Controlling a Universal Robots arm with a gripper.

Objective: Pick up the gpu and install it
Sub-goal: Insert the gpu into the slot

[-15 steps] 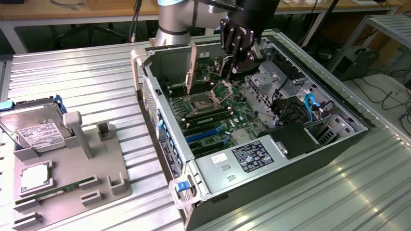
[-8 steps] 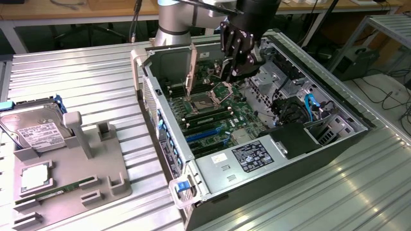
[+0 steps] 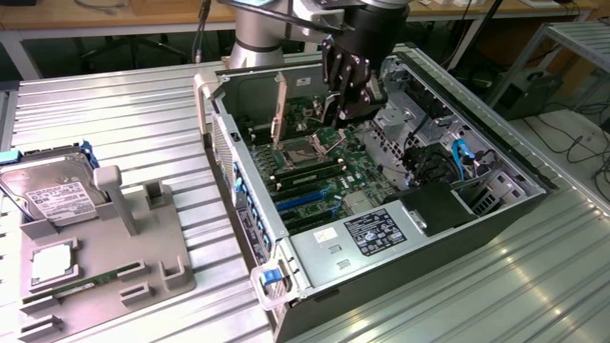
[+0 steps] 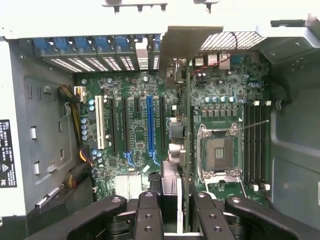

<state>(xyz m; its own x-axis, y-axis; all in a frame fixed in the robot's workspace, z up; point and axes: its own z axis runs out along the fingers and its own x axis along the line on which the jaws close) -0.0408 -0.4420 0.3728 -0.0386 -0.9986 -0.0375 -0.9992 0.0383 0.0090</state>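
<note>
The gpu appears edge-on in the wrist view, a green card with its silver bracket pointing at the case's rear slot openings. My gripper is shut on it, with one black finger on either side of the card. The card hangs over the motherboard, just beside the blue expansion slot and the black slots by it. I cannot tell whether its edge touches a slot. In the exterior view my gripper reaches down into the open computer case, with the gpu and its bracket upright.
The open CPU socket and memory slots lie close beside the card. Cables and a drive cage crowd the case's far end. At the exterior view's left, a grey fixture holds a hard drive, a processor and a memory stick.
</note>
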